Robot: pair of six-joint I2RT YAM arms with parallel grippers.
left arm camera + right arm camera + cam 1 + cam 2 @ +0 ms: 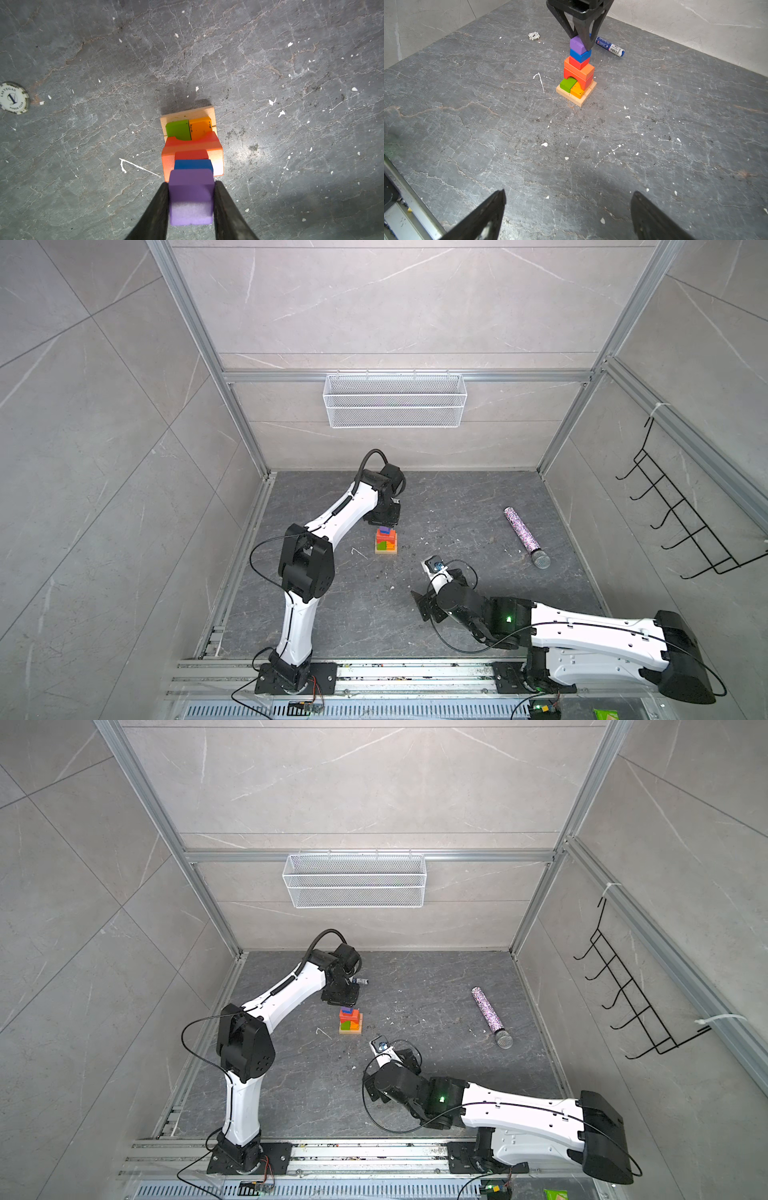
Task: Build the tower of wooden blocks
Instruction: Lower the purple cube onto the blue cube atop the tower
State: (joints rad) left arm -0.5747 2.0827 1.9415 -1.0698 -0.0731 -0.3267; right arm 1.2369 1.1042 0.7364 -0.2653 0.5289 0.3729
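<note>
Capping step: left jaws clamped on purple cube (577,44), apparently seated on blue cube (580,55) atop the tower (578,72). Right jaws wide apart, empty. Next likely: release, lift straight clear.

tower (386,540) on table (457,506), slightly left of centre in both top views. Bottom up: base slab (573,98) on the table, block pair (572,86) side by side on it, arch block (578,76) straddling the pair, flat block (583,69) on the arch, 3 cubes (580,55) in 1 column. left gripper (191,185) directly over the stack, fingers (158,207) against 2 opposite sides of top cube (576,44). marker (610,46) just behind tower; poker chip (533,36) to its left-rear, apart. microphone (525,536) flat, well right of tower, head toward front. right gripper (568,193) front-right of tower, well apart. wire basket (395,400) on back wall; hook rack (685,510) on right wall.
</note>
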